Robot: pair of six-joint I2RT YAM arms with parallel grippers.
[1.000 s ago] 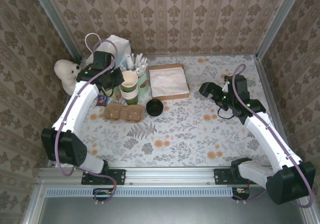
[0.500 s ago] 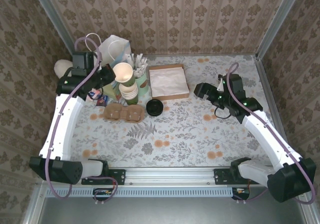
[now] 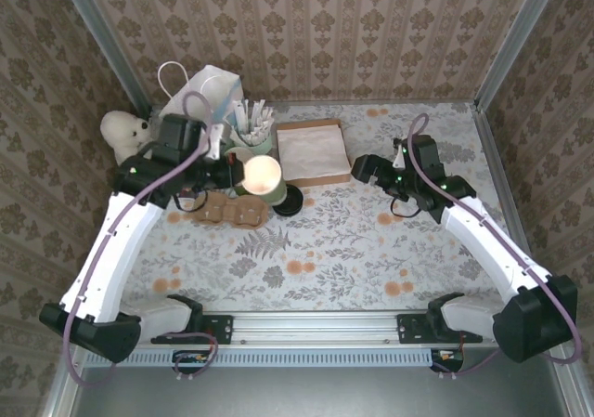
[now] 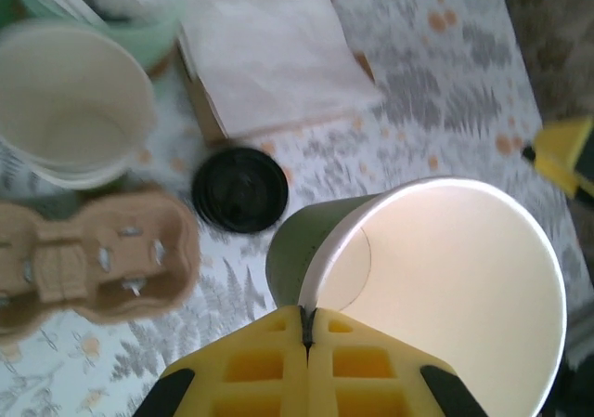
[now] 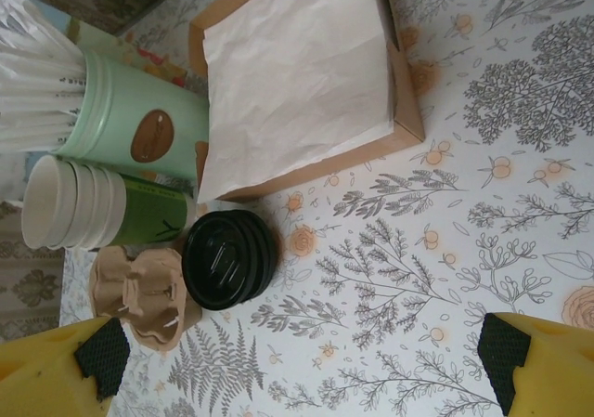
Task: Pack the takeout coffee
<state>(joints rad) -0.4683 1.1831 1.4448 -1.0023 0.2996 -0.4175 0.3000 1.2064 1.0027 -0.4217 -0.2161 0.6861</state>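
One green cup [image 4: 436, 278] pinched at its rim by left pincer [image 4: 304, 322].

Green paper cup [image 4: 418, 278], lower right of the left wrist view: matt paper with a smooth cream lining.
Black lid [image 5: 227, 259]: ridged moulded plastic with a slight sheen.
Cup carrier [image 4: 83, 259]: rough, matt brown pulp board.
Napkins [image 5: 297, 73]: white paper, faintly creased, in a plain cardboard tray [image 5: 410, 110].
Pale green holder [image 5: 139, 124]: smooth, satin.
Tabletop [image 5: 483, 175]: smooth floral print.
Left end effector [image 4: 305, 322]: matt yellow plastic.
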